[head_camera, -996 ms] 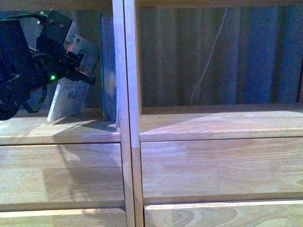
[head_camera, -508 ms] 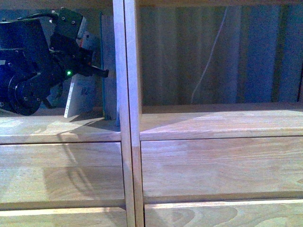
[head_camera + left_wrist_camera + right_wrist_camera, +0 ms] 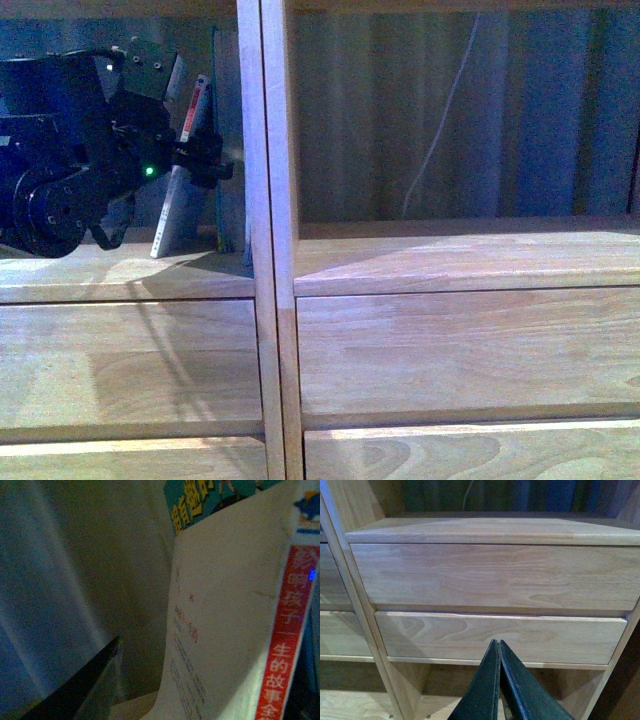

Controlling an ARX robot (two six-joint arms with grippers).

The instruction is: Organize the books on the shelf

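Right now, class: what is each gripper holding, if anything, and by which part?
The left gripper is open around the tilted white book, not holding it. The right gripper is shut on nothing.

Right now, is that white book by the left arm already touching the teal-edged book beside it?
Cannot tell. In the front view the white book leans toward the teal-edged book, but the left gripper covers the place where they would meet.

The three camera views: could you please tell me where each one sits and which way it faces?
Front view: on the body, facing the shelf; left gripper shows, open around the white book beside the teal-edged book.
Left wrist view: on the left arm, close against the white book.
Right wrist view: facing the drawer fronts; shut right gripper shows.
Shared: the white book, front and left wrist.
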